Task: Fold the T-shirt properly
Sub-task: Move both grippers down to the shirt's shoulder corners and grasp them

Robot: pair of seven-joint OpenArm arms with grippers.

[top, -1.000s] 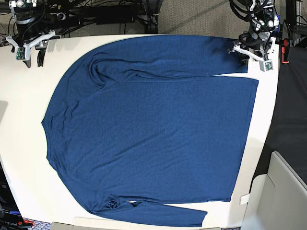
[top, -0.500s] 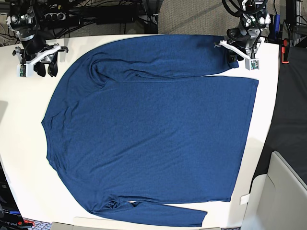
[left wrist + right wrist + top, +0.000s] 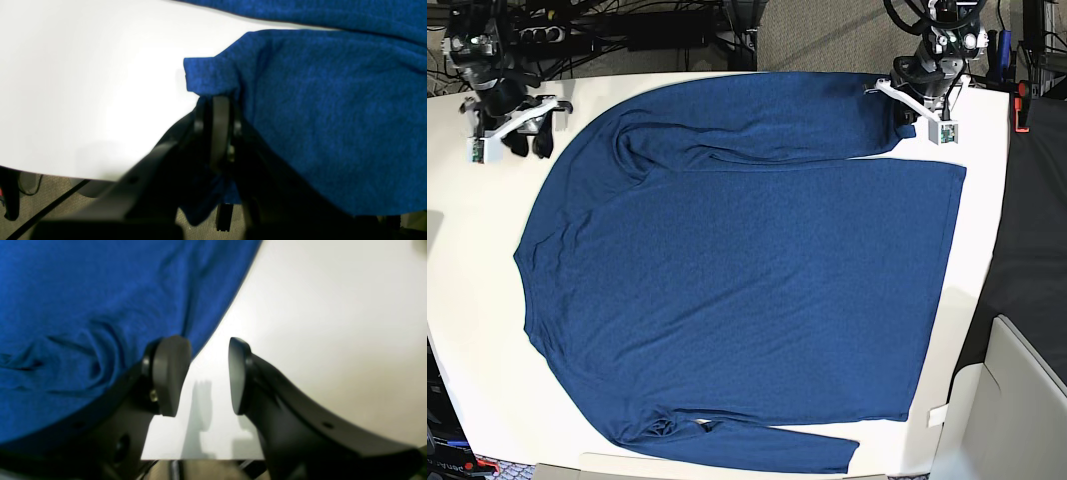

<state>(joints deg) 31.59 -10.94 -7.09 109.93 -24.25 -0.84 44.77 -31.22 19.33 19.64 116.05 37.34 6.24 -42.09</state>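
Observation:
The dark blue T-shirt (image 3: 747, 290) lies spread flat on the white table (image 3: 467, 300), neckline to the left and one long sleeve along each long side. My left gripper (image 3: 908, 122) is at the back right, shut on the cuff of the far sleeve. In the left wrist view the fingers (image 3: 220, 126) pinch the cuff, with the T-shirt (image 3: 333, 116) bunched just above them. My right gripper (image 3: 530, 143) is open at the back left, beside the shoulder. In the right wrist view the right gripper (image 3: 201, 373) straddles the T-shirt's (image 3: 83, 306) edge.
Cables and a power strip (image 3: 627, 30) lie behind the table's far edge. A black surface (image 3: 1027, 250) borders the table on the right, with a white box (image 3: 1027, 400) at the lower right. A small red part (image 3: 1024, 105) is near the back right corner.
My left gripper has moved left along the far edge with the sleeve cuff in it. My right gripper has moved right, closer to the shirt's shoulder.

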